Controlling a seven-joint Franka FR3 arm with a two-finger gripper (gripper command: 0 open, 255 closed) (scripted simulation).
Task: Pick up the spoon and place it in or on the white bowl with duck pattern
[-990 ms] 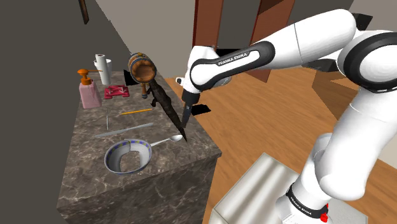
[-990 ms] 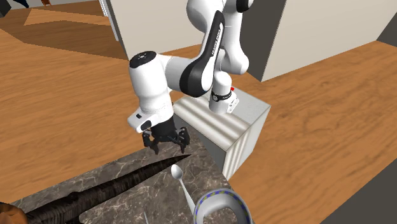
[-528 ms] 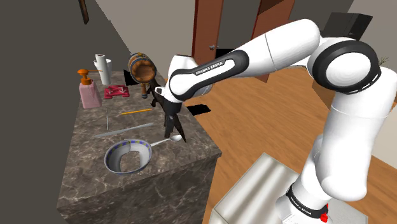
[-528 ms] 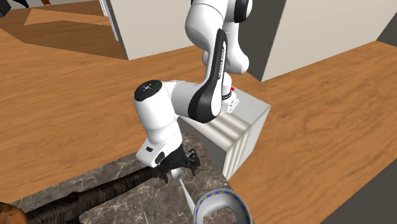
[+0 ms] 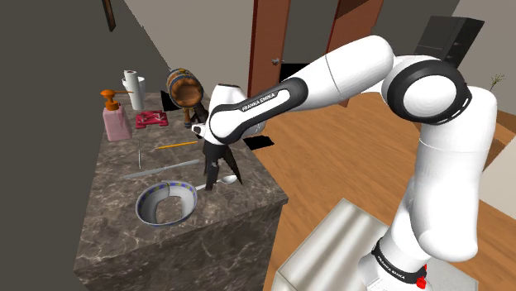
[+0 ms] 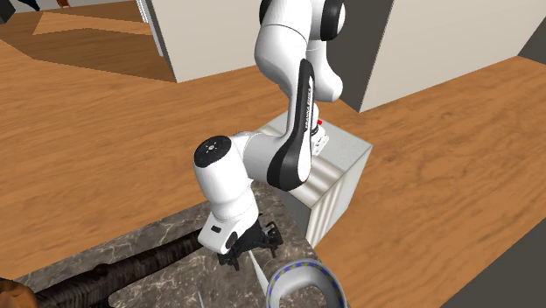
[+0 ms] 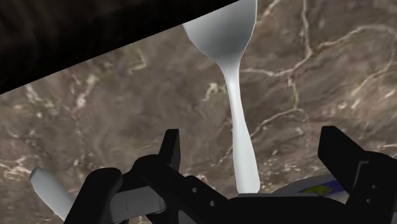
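Wrist view: the spoon (image 7: 240, 121) lies flat on the dark veined marble counter (image 7: 114, 121). Its rounded head is cut off by the frame edge, and the tip of its handle is hidden behind the body of the gripper (image 7: 252, 140). It is plain pale grey-white, with a slim handle that widens slightly toward the end. The two black fingers (image 7: 340, 159) stand wide apart on either side of the handle, touching neither it nor each other, so the claw is released and grasps nothing. A sliver of the white bowl (image 7: 315, 189) with blue and yellow marks peeps in by one finger; whether those marks are ducks I cannot tell. From the shoulder view the hand covers only part of the handle of the spoon, which sits just beside the white bowl near the counter's edge. From the second exterior view the white bowl is cut by the bottom edge, and a long dark object (image 6: 131, 267) runs off the corner, its kind unclear. I count one spoon, one white bowl, one pink pump bottle (image 5: 116, 121) and one small barrel (image 5: 183, 85).
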